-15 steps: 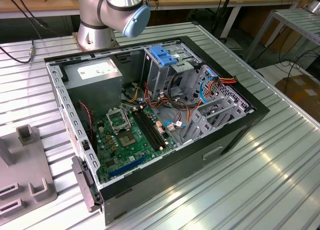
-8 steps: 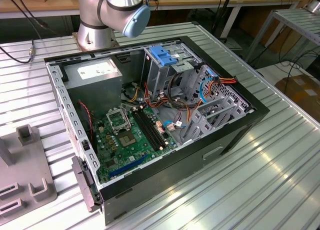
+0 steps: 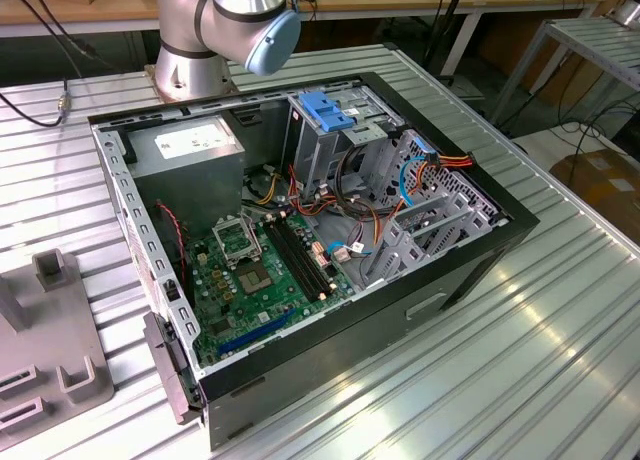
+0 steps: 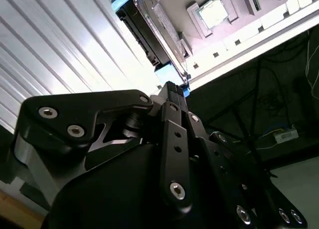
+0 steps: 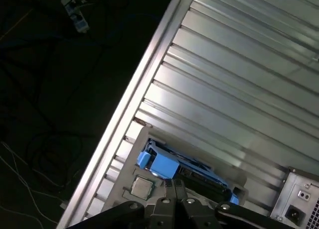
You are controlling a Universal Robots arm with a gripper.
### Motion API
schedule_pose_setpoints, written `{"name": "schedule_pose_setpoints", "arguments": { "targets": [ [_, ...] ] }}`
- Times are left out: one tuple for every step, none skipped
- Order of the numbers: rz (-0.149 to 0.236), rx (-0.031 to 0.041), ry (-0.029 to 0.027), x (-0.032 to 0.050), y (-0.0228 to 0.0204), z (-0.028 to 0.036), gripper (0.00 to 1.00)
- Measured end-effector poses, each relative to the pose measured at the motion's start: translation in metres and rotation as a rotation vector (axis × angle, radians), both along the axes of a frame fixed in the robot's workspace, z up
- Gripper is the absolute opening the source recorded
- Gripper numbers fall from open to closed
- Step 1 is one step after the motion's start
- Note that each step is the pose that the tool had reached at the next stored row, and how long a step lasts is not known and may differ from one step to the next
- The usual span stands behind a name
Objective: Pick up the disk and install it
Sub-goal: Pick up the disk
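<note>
Two black fingers of the claw (image 4: 172,88) (image 5: 174,184) sit pressed together in both wrist views with nothing between them. Their tips are a little way above one blue-railed end of the disk (image 4: 142,27) (image 5: 192,171); they do not touch it. The disk stands on edge in a grey holder (image 5: 128,175), near a square processor chip (image 5: 142,187) seated in the same holder on the ribbed metal tabletop (image 5: 239,89). In the exterior view, the arm (image 3: 225,20) rises behind an open computer case (image 3: 330,230).
</note>
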State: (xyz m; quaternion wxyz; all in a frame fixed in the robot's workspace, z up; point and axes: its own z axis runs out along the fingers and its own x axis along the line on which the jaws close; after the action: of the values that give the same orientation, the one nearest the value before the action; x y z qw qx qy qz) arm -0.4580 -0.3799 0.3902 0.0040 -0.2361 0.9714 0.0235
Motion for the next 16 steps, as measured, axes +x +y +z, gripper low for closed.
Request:
{"name": "schedule_pose_setpoints", "arguments": {
  "targets": [
    [0.017, 0.0000, 0.0001, 0.0000, 0.0000, 0.0000, 0.10],
    [0.032, 0.0000, 0.0001, 0.0000, 0.0000, 0.0000, 0.10],
    [0.051, 0.0000, 0.0000, 0.0000, 0.0000, 0.0000, 0.10],
    [0.068, 0.0000, 0.0000, 0.0000, 0.0000, 0.0000, 0.10],
    [0.100, 0.0000, 0.0000, 0.0000, 0.0000, 0.0000, 0.10],
    [0.121, -0.0001, 0.0001, 0.0000, 0.0000, 0.0000, 0.10],
    [0.137, 0.0000, 0.0000, 0.0000, 0.0000, 0.0000, 0.10],
    [0.155, 0.0000, 0.0000, 0.0000, 0.0000, 0.0000, 0.10],
    [0.172, 0.0000, 0.0000, 0.0000, 0.0000, 0.0000, 0.10],
    [0.191, 0.0000, 0.0000, 0.0000, 0.0000, 0.0000, 0.10],
    [0.207, 0.0000, 0.0000, 0.0000, 0.0000, 0.0000, 0.10],
    [0.227, 0.0000, 0.0000, 0.0000, 0.0000, 0.0000, 0.10],
    [0.245, 0.0000, 0.0000, 0.0000, 0.0000, 0.0000, 0.10],
    [0.264, 0.0000, 0.0000, 0.0000, 0.0000, 0.0000, 0.10],
    [0.283, 0.0000, 0.0000, 0.0000, 0.0000, 0.0000, 0.10],
    [0.306, 0.0000, 0.0000, 0.0000, 0.0000, 0.0000, 0.10]
  ]
}}
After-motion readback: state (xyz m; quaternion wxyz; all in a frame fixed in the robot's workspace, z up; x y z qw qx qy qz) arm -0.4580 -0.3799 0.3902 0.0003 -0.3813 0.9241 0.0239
